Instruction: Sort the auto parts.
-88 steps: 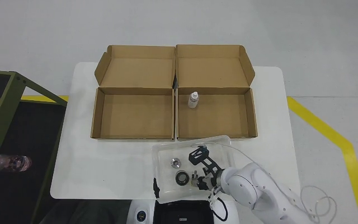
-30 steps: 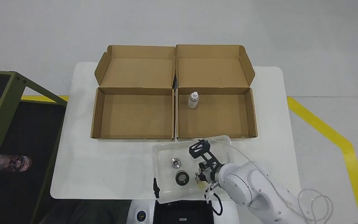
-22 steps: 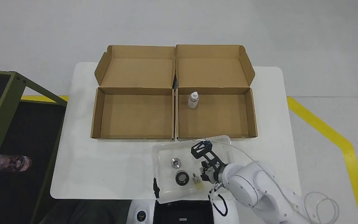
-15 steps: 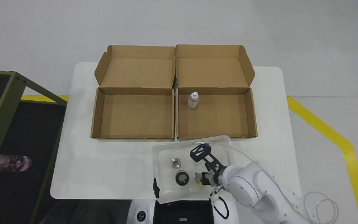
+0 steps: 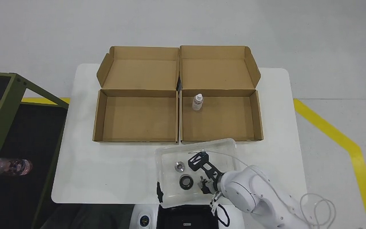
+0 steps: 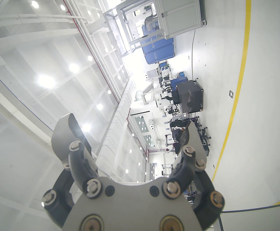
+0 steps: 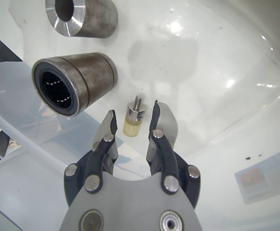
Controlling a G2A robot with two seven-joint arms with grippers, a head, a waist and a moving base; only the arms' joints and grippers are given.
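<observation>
Left gripper (image 6: 129,124): jaws spread, holding nothing, aimed at a ceiling. Lower centre, top view: clear tray (image 5: 169,152) at the table's (image 5: 86,172) near edge. Right gripper (image 7: 133,119) inside it, jaws spread either side of a small threaded stud (image 7: 132,125), not touching. Close by: black-bored bearing (image 7: 74,84), steel bushing (image 7: 82,17). Farther, mid-frame: left cardboard box (image 5: 137,117) and right cardboard box (image 5: 229,120), side by side, lids open. White bottle (image 5: 197,102) upright in the right one.
</observation>
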